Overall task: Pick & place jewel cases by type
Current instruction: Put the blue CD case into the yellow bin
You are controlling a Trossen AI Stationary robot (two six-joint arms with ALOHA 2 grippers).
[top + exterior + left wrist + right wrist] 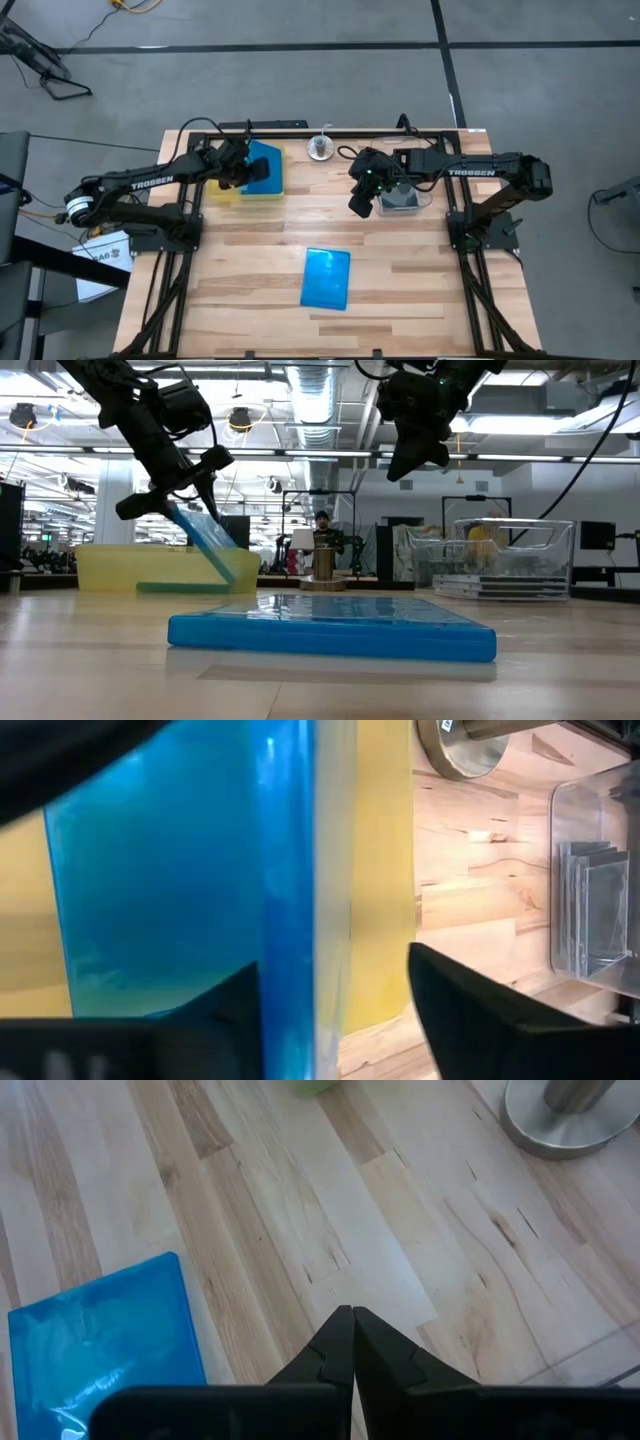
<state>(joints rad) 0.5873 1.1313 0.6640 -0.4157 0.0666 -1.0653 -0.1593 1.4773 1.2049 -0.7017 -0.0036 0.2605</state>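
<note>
The worktop [260, 300] carries a yellow tray [222, 192] near its far left corner and a clear tub [418, 200] toward the far right edge. The left end effector's fingers are open around a blue jewel case [208, 545], tilted with its low edge in the tray; release is under way. A second blue jewel case [327, 278] lies flat near the front edge. The right end effector [352, 1330], fingers pressed together, hangs beside the tub and must spread before descending.
</note>
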